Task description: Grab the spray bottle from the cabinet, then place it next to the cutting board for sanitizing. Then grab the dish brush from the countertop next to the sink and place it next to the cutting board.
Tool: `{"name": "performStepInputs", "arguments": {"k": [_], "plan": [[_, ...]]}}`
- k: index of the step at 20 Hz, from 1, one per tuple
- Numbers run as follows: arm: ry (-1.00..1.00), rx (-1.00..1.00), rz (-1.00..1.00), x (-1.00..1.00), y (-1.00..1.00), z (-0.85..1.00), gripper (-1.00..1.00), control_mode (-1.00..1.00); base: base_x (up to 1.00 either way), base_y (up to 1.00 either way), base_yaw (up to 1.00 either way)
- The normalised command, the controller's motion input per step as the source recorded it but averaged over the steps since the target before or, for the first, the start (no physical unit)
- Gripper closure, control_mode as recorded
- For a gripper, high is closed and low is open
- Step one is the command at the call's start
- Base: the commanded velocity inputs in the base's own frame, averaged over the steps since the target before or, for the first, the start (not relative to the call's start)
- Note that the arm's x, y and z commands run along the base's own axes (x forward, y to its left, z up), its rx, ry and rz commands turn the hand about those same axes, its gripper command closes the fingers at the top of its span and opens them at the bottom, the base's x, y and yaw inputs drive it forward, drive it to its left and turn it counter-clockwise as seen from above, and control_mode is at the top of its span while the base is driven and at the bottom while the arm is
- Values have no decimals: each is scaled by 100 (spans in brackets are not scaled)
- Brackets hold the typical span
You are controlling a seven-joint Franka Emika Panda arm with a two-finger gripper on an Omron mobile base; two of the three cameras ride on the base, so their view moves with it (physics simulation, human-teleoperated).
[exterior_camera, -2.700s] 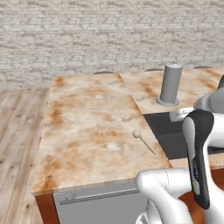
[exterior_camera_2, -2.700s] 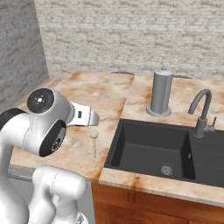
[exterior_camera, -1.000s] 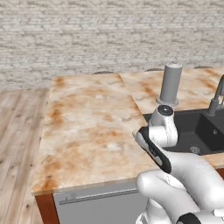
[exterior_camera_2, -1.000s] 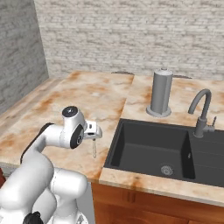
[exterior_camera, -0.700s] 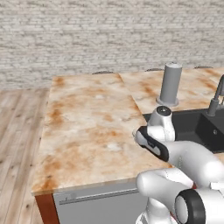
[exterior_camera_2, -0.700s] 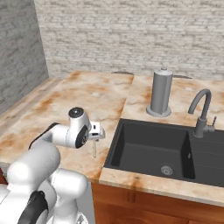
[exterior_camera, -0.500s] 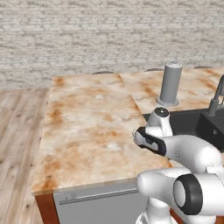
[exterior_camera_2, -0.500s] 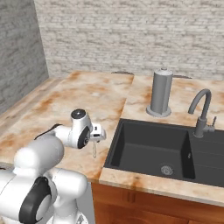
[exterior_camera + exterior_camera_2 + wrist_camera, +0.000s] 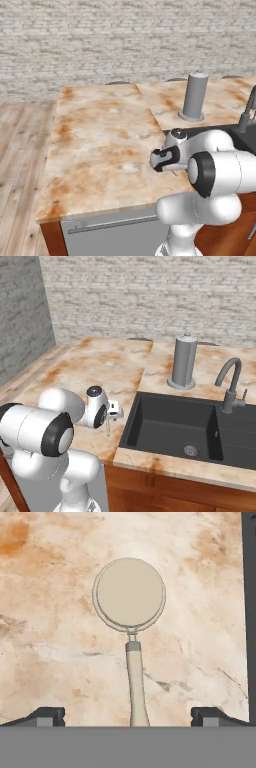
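A: status? where's the small pale cream dish brush with the round flat head and long thin handle (image 9: 131, 617)?

B: flat on the beige rust-marbled stone countertop (image 9: 100, 135), just beside the left rim of the dark rectangular sink basin (image 9: 175, 428); head points away from the hand, handle runs back toward it; handle tip also shows below the wrist from the right base camera

A: two-finger gripper (image 9: 128, 714)?

B: jaws spread wide, nothing between them but the handle end; hovering low over the brush, one dark fingertip (image 9: 47, 716) either side; handle sits roughly centred in the gap

A: how will it handle?

B: my guess: light, rigid plastic, not fragile; thin handle is smooth and lies flush on stone, so little clearance under it; could skate or roll as the fingers close

A: grip point?

B: I'd take the handle partway up toward the grey collar below the head, not the very tip; head end is heavier, so a tip grip may let it droop or swing
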Motion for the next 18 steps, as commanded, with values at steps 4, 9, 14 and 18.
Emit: {"name": "performStepInputs", "arguments": {"k": [4, 9, 14, 18], "plan": [[0, 0, 1, 11, 0, -35, -100, -100, 0, 0, 0], [0, 0, 1, 14, 0, -39, 100, -100, 0, 0, 0], [0, 0, 1, 13, 1, -49, 100, -100, 0, 0, 0], [0, 0, 2, 3, 19, -47, 100, -100, 0, 0, 0]]}}
